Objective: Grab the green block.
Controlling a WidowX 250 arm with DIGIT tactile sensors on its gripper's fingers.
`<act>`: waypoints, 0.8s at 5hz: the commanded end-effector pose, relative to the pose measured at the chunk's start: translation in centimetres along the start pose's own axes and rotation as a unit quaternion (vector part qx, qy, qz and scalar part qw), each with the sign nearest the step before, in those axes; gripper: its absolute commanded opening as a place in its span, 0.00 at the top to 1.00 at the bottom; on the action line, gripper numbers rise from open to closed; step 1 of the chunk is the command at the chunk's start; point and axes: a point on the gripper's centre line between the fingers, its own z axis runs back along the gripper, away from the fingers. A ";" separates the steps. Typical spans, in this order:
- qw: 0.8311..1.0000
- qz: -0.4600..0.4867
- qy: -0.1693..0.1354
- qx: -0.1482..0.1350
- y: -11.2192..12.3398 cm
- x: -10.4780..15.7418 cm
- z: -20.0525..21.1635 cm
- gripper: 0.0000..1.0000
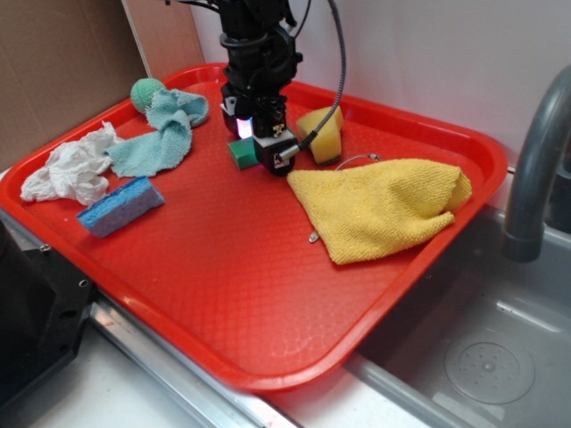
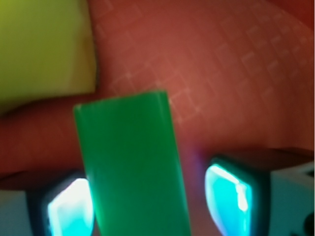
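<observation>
While gripper (image 1: pixel 260 147) sits low over red tray (image 1: pixel 268 294), green block (image 2: pixel 133 167) lies between its glowing pads (image 2: pixel 229 194), left pad touching, gap on right, jaws open, yellow sponge (image 1: pixel 323 134) just beside, yellow cloth (image 1: pixel 379 205) near, blue sponge (image 1: pixel 120 207) well apart.

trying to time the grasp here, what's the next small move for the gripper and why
Probably close the gripper now. In the wrist view the green block already sits between the two lit fingertips, touching or nearly touching one pad while a gap shows at the other, so the jaws look open. The exterior view shows the gripper down at the red tray, over the block.
</observation>
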 end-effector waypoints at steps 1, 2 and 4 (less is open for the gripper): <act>0.995 0.039 -0.080 0.042 -1.4 -1.6 6.1 1.00; 0.990 0.087 -0.112 0.028 -3.1 -3.2 11.1 1.00; 0.971 0.220 -0.086 -0.025 -6.4 -8.1 21.5 1.00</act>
